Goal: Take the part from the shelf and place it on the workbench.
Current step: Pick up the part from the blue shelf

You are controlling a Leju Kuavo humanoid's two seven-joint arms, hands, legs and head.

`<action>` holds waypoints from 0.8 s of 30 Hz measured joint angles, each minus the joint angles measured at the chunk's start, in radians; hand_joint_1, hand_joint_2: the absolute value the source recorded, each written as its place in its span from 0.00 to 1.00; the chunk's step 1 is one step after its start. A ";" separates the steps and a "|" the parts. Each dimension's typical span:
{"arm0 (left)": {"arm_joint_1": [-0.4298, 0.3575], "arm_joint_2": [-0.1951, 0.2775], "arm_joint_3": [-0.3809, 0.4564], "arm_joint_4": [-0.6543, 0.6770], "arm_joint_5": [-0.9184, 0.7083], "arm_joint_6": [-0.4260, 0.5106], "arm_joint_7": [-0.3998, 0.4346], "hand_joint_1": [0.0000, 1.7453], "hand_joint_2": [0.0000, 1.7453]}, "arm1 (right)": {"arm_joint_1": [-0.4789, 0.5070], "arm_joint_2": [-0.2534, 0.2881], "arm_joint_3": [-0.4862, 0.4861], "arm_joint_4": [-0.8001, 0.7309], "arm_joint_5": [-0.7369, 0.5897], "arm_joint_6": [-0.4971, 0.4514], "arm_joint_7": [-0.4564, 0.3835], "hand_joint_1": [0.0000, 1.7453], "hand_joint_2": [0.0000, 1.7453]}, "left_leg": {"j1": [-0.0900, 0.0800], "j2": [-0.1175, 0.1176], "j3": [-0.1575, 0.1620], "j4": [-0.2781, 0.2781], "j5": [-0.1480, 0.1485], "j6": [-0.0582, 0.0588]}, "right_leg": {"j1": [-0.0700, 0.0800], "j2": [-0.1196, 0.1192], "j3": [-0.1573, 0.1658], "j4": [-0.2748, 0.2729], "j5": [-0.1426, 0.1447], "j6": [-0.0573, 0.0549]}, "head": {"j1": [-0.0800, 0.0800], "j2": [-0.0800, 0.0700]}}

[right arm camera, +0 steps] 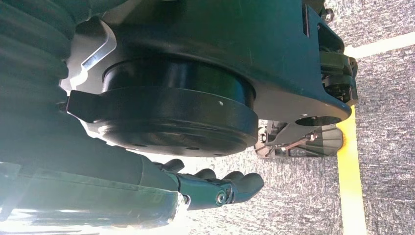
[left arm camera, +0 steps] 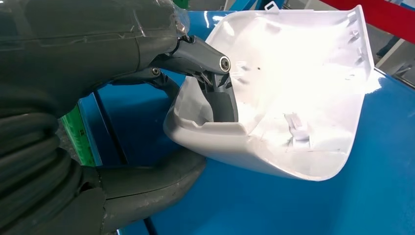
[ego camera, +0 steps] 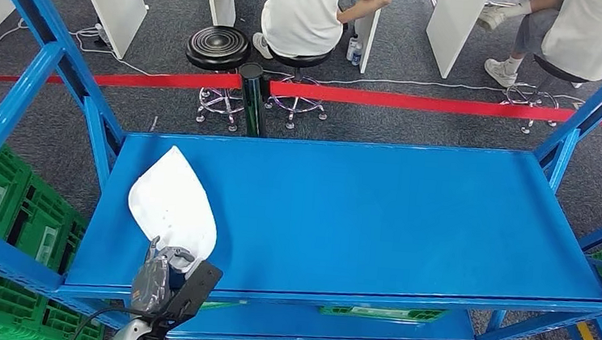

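Now the left hand [ego camera: 161, 277] pinches the near rim of the white part [ego camera: 173, 209], fingers [left arm camera: 222, 100] hooked inside the shell and thumb [left arm camera: 156, 176] underneath, as the left wrist view shows. The part lies on the blue shelf [ego camera: 375, 216] toward eight o'clock, by the front edge. The grasp step looks finished; next comes lifting it clear and carrying it to the desk without letting it tip. The right hand [right arm camera: 215, 191] hangs with fingers curled in, holding nothing.
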 joint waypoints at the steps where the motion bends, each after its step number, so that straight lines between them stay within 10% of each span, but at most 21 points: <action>1: 0.001 -0.001 0.001 0.003 -0.004 0.000 -0.001 1.00 1.00 | 0.000 0.000 0.001 0.000 0.000 -0.001 0.000 0.00 1.00 | 0.000 0.000 0.000 0.000 0.000 0.000 | 0.000 0.000 0.000 0.000 0.000 0.000 | 0.000 0.000; 9: 0.045 -0.025 0.065 0.014 -0.073 0.001 -0.072 1.00 1.00 | 0.000 0.000 0.009 0.000 -0.003 -0.007 -0.009 0.00 1.00 | 0.000 0.003 0.001 0.000 -0.001 0.001 | 0.000 0.003 0.001 0.000 0.000 0.000 | 0.000 0.000; 11: 0.080 -0.043 0.109 0.007 -0.127 0.001 -0.198 1.00 1.00 | 0.001 0.000 0.009 0.000 -0.006 -0.009 -0.012 0.00 1.00 | 0.000 0.005 0.001 0.000 -0.001 0.001 | 0.000 0.005 0.001 0.000 0.000 0.000 | -0.001 0.000; 16: 0.195 -0.154 0.271 -0.033 -0.152 0.001 -0.814 1.00 1.00 | 0.001 -0.001 0.009 0.000 0.003 -0.009 -0.028 0.00 1.00 | -0.002 0.004 -0.001 0.000 -0.002 0.003 | -0.002 0.006 -0.002 -0.001 0.000 0.001 | 0.000 0.000; 24: 0.283 -0.258 0.392 -0.123 0.072 0.001 -1.126 1.00 1.00 | 0.001 0.000 0.016 0.000 0.019 -0.002 -0.058 0.00 1.00 | -0.003 -0.003 -0.003 0.000 -0.002 0.003 | -0.003 0.003 -0.002 -0.002 0.000 0.002 | 0.001 0.000</action>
